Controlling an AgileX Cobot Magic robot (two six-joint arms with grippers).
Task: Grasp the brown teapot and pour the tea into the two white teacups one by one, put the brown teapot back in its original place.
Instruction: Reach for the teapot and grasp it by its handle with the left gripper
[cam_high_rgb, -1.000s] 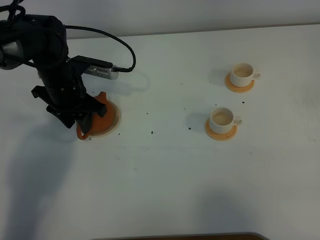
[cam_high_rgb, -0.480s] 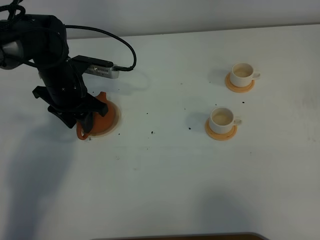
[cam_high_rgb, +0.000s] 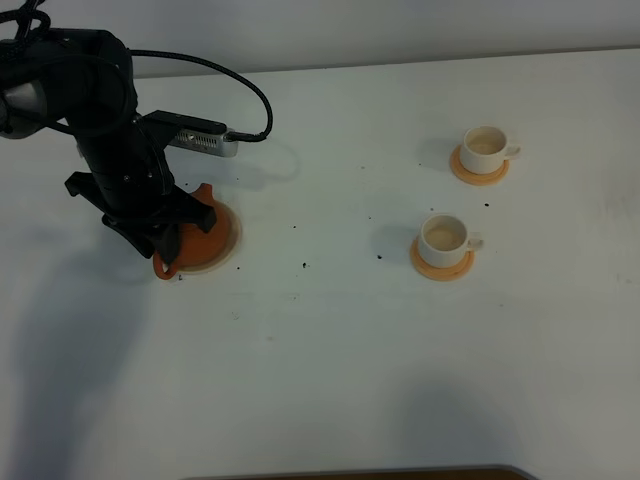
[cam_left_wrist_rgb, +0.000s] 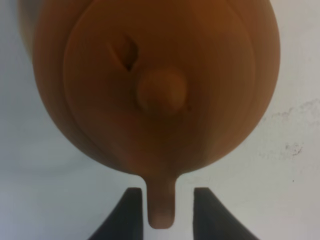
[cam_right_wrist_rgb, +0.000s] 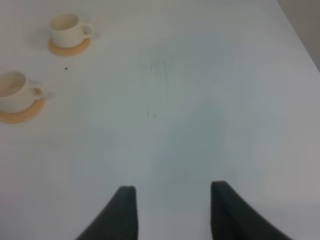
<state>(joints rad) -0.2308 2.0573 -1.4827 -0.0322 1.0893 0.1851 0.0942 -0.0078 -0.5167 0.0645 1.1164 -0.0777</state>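
At nine o'clock on the surface (cam_high_rgb: 330, 350), my left hand (cam_left_wrist_rgb: 165, 192) straddles the teapot (cam_left_wrist_rgb: 160, 90) handle (cam_left_wrist_rgb: 161, 207), jaws half-open, gripping nothing yet; teapot sits on its saucer (cam_high_rgb: 228, 243). Next: clamp firmly, lift level.

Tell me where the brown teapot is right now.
In the exterior high view the brown teapot sits on the pale saucer at the left, under the left gripper, whose jaws flank its handle.
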